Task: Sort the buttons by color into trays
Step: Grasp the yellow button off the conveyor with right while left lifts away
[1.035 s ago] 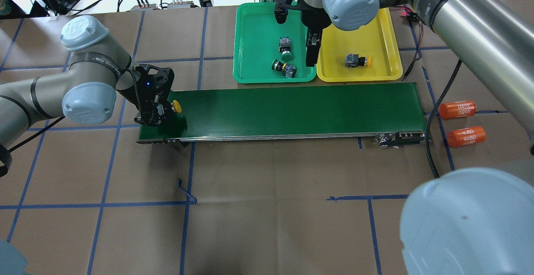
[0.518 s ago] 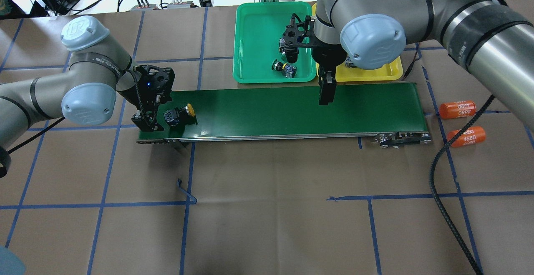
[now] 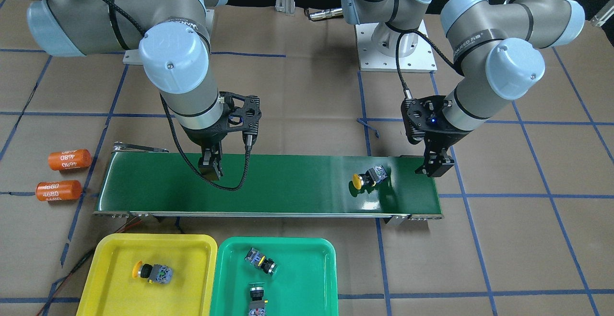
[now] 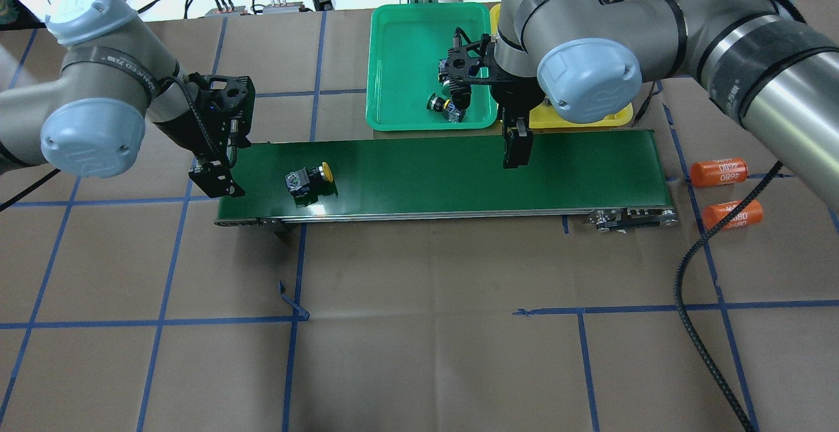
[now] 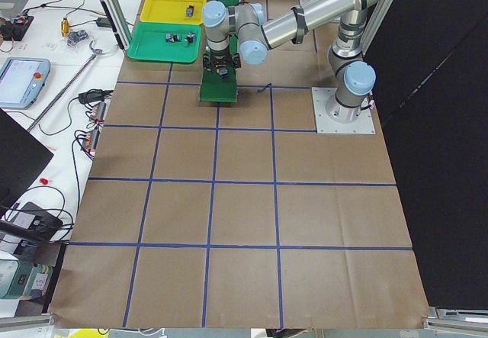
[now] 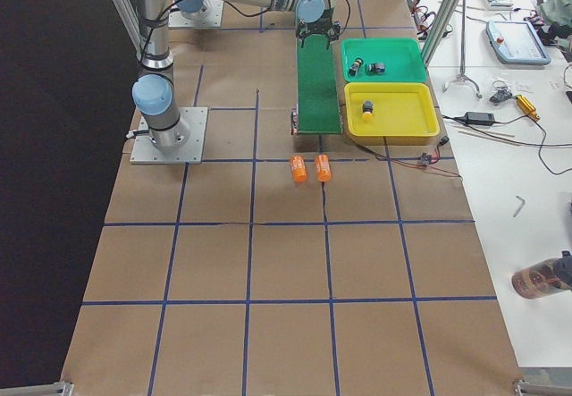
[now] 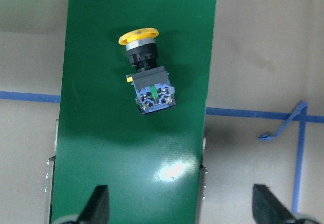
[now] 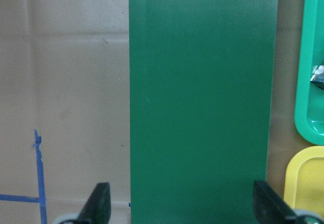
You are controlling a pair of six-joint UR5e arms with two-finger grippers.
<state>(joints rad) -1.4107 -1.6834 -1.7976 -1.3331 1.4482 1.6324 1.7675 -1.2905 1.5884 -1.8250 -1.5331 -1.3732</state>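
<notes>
Left claw [image 4: 216,181] hung wide and empty over the end of the long dark-green conveyor belt [image 4: 459,183]; its wrist view showed the fingertips spread towards either edge of the band. Just ahead of it on the belt lay the small yellow-capped push-button with black body and blue-grey terminal end [image 4: 308,177]. It was on its side, with the cap pointing away from the claw and the terminals towards it.

Right claw [image 4: 516,151], also spread and holding nothing, hovered over the belt well beyond that button. The bright yellow square plastic tray [image 3: 110,258] and the green square plastic tray [image 3: 326,258] sat on the paper-covered counter [image 4: 419,327] just past the belt's outer edge. The yellow tray held one yellow-capped button [image 3: 152,272] and the green tray two others [image 3: 261,261].

The step in hand looked like setting the button down on the belt and rising clear. To do it well, the claw should probably straddle the black body, not the round cap, which could slip. The jaws should open without pressing into the belt, and the lift should clear the button.
</notes>
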